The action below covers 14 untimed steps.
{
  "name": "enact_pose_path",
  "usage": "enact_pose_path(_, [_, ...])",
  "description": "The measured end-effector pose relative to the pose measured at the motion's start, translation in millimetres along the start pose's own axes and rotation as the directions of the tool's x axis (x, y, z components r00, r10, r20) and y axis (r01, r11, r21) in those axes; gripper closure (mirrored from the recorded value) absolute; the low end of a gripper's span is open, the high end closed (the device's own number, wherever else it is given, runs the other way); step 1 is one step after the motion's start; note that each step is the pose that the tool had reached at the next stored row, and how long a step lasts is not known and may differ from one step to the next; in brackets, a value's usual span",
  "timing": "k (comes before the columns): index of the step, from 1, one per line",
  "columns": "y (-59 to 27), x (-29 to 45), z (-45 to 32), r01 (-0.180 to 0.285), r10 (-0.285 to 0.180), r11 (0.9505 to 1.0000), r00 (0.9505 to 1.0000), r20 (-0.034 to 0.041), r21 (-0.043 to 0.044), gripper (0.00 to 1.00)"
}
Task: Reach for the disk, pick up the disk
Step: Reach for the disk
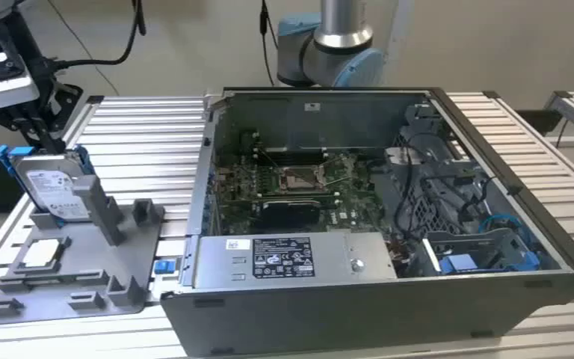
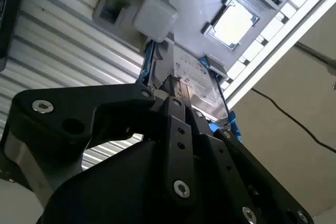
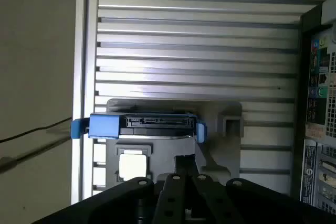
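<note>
Count: you've got one disk [image 1: 53,188], one gripper [image 1: 42,139], one grey fixture [image 1: 96,293], one square chip [image 1: 42,254] and one open computer case [image 1: 367,303].
Gripper: it sits right at the disk's top edge, coming down from above. You can't tell from these views whether it's apart or clamped on the edge.
Load: the disk is seated in the fixture, not lifted.
Disk position: it stands upright on edge in a slot at the fixture's far end, on the slatted table [image 1: 137,134]. It's off the case's side on the exterior view's left, apart from the case.
Disk look: silver-grey metal body with a white printed label facing the exterior camera and a bright blue bracket down both sides. In the first wrist view you see its dark connector edge between the blue ends.
Chip: it lies flat in a fixture pocket, nearer the exterior camera than the disk and apart from it.
</note>
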<state>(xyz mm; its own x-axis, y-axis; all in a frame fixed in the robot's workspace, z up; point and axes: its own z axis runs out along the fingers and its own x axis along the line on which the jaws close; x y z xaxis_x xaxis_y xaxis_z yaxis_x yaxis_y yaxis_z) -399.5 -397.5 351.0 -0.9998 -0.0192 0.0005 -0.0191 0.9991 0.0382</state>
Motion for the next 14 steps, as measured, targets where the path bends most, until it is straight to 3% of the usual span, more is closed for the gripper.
enact_pose_path(14, [2.1,0.0,0.0,0.0,0.0,1.0,1.0,-0.0001,0.0001,1.0])
